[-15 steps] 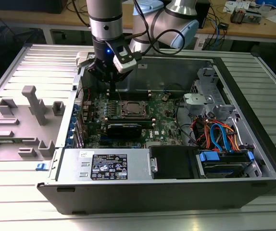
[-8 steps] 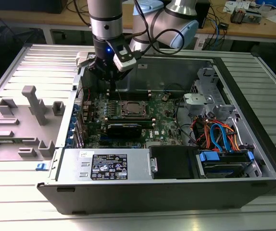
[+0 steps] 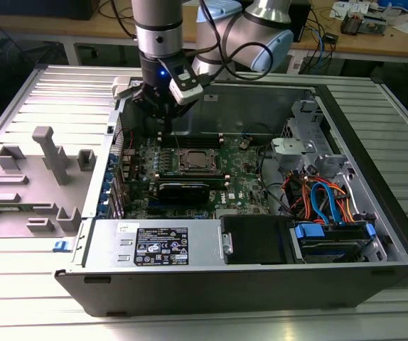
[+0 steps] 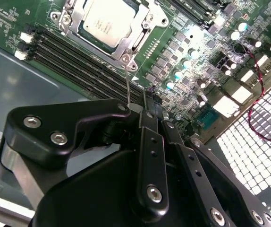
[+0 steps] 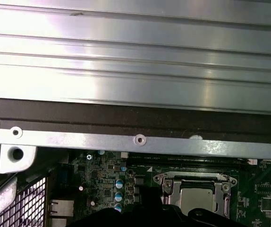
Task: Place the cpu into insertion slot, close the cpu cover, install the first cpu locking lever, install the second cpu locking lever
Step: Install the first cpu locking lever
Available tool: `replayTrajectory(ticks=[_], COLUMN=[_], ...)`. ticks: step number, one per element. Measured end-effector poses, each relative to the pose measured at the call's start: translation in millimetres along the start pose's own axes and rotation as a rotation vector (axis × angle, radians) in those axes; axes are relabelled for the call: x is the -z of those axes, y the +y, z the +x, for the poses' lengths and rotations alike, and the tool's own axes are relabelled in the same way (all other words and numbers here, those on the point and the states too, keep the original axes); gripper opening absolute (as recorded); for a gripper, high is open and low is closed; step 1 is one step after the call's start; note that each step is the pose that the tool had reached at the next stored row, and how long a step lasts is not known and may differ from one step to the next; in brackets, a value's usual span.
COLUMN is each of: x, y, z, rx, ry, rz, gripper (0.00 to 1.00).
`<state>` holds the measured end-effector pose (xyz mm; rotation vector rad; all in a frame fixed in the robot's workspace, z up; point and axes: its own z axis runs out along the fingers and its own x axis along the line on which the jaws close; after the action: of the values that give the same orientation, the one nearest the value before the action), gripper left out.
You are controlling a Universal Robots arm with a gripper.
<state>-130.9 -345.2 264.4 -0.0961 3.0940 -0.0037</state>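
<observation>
Second wrist view: square silver-grey cpu [image 4: 108,21] under closed metal-frame cover [image 4: 134,45]; my black claw [image 4: 138,108] pinches thin wire lever [image 4: 128,82]; lever-latching step, needs steady press.

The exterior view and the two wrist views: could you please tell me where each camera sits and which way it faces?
Exterior view: off the arm, above the open computer case, looking down into it; the arm and gripper show.
Second wrist view: on the arm, looking past the gripper along the green board.
First wrist view: on the arm, facing the case's rim and the ribbed table; the gripper's dark edge shows.
Shared: both wrist views show the cpu under its cover.
</observation>
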Motion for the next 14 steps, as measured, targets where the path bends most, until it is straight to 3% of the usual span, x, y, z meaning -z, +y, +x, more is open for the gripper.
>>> replayTrajectory(ticks=[14], x=[-1.5], y=[2.5], z=[-16.8], rx=[0.000], ry=[0.0003], rz=[0.0026], gripper=[0.11])
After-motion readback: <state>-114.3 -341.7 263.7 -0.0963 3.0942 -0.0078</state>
